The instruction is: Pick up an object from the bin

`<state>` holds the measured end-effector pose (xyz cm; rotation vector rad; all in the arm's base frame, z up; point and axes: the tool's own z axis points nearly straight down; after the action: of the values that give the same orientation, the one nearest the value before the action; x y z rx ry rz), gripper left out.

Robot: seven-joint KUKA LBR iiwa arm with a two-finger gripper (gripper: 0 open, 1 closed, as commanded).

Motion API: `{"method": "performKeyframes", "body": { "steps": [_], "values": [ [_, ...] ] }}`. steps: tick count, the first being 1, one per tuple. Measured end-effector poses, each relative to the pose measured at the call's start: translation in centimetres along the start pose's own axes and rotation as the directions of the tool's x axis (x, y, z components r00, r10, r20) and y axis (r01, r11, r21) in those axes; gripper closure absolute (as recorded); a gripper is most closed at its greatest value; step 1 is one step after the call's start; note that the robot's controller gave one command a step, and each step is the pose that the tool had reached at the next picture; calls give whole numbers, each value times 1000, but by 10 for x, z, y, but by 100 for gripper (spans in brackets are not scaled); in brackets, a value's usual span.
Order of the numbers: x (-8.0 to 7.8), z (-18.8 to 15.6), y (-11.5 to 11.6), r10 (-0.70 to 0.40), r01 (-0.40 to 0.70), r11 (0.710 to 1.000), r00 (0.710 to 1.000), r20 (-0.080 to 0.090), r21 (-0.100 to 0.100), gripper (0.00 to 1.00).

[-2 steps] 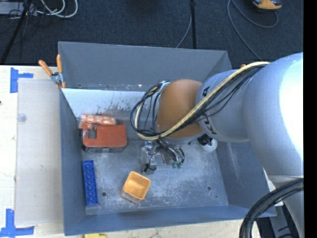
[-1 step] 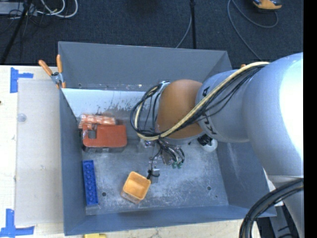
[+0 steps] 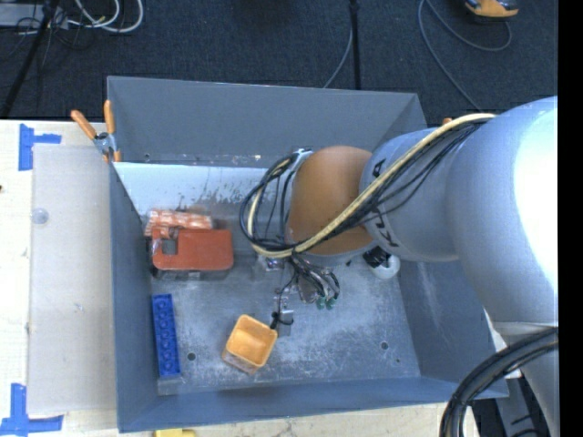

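The gripper (image 3: 282, 317), whose opening I cannot tell, hangs just beside the small orange cup (image 3: 250, 342) near the bin (image 3: 273, 401) front; best centre over one cup wall before closing

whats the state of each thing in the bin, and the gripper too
orange cup: sitting near the front, open side facing up towards the camera
blue studded brick: lying flat, lengthwise along the left side
red-brown block: resting at the left, apart from the gripper
clear packet of orange pieces: lying right behind the red-brown block
gripper: low in the middle, close by the orange cup's upper right corner
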<state>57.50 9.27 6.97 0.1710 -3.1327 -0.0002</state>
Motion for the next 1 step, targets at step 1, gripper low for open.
{"method": "performKeyframes", "body": {
  "steps": [1],
  "values": [
    [17, -14, 3, -54, 54, 999, 999, -6, 1, 0]
  ]
}}
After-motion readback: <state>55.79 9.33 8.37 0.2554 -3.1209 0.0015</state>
